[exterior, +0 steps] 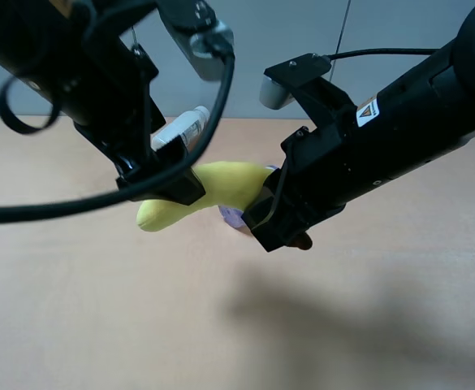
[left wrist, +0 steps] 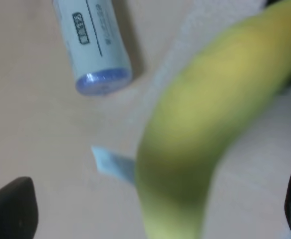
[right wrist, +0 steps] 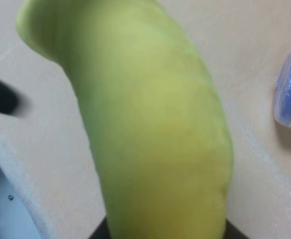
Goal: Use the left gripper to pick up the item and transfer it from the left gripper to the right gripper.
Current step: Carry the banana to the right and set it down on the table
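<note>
Seen from above, part of banana [exterior: 225, 180] lost behind right gripper [exterior: 284, 230], can [exterior: 231, 216] nearly all masked, white bottle [exterior: 187, 126] half hidden by left arm [exterior: 99, 73]. In wrist views, banana blurred, cropped by edges.

Table [exterior: 75, 309]: pale tan surface, matt, as I see it from the high camera. A white bottle [exterior: 190, 126] lies on its side towards the far edge, partly hidden. A pale can with a purple end [left wrist: 93, 50] lies flat nearer the middle, apart from the bottle.
</note>
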